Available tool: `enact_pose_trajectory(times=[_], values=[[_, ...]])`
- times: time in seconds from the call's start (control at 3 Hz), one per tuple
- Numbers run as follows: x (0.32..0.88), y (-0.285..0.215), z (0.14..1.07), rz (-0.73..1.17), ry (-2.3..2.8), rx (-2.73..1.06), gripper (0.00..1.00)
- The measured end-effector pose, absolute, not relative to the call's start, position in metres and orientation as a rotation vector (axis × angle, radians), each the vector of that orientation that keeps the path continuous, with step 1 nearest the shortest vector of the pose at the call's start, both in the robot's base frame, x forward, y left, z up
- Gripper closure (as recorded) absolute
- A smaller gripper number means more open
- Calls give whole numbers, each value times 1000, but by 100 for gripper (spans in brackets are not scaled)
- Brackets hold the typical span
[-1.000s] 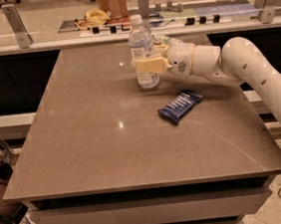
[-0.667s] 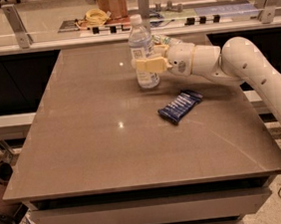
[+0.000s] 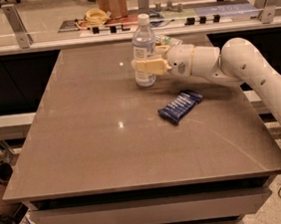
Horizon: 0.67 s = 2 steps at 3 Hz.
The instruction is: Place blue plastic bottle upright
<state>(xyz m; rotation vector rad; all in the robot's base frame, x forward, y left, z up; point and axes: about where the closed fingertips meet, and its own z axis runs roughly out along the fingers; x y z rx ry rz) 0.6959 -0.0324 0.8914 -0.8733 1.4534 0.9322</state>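
A: Status on the blue plastic bottle (image 3: 143,41)?
B: Upright, cap up, base apparently down on the counter (image 3: 83,140), far side, a bit right of centre. Main part done, by the look of it.
A: Released?
B: Yes. Gripper (image 3: 144,64) open round the lower half, one finger across the front below the label, the other mostly hidden behind. Arm reaching in from the right.
A: Left to do?
B: Back off without tipping it. Can't confirm full base contact from this angle, but looks seated, no visible tilt.
A: Condition of the bottle?
B: Clear, pale bluish plastic. White cap on, white label with blue print round the upper body. No obvious dents. Fill level not readable.
A: Anything close?
B: Dark blue snack wrapper (image 3: 180,106) lying flat, nearer the front and to the right, apart from the bottle. Probably no issue for the retreat.
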Motion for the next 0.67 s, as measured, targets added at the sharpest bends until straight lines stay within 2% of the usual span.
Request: enact_pose_trajectory(times=[0.33, 0.67], values=[[696, -30, 892, 936, 1452, -877, 0], [696, -29, 892, 936, 1452, -877, 0]])
